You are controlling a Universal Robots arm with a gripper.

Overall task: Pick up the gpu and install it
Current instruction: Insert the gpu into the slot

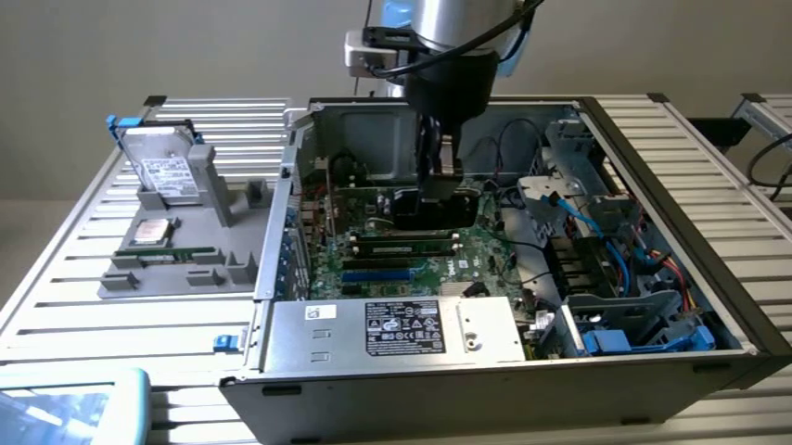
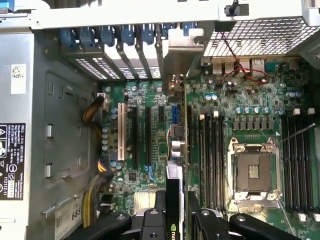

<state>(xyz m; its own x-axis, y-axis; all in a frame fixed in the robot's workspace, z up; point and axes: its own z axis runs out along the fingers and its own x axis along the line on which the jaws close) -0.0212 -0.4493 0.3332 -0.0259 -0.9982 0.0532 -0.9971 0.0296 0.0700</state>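
Note:
My gripper (image 1: 440, 176) reaches down into the open computer case (image 1: 674, 199) and is shut on the gpu (image 1: 433, 211), a black-cooled card held upright over the green motherboard (image 1: 415, 271). In the wrist view the gpu (image 2: 173, 175) appears edge-on between my two black fingers (image 2: 159, 212). Its silver bracket (image 2: 177, 62) points toward the rear slot openings of the case. The card's lower edge runs beside the black expansion slots (image 2: 148, 135). Whether that edge touches a slot I cannot tell.
A silver power supply (image 1: 409, 329) fills the case's near side, with blue and black cables (image 1: 594, 222) on the exterior view's right. The bare CPU socket (image 2: 255, 170) and memory slots (image 2: 210, 160) lie beside the card. A grey holder (image 1: 229, 209) outside carries a hard drive (image 1: 163, 176) and a memory stick (image 1: 173, 252).

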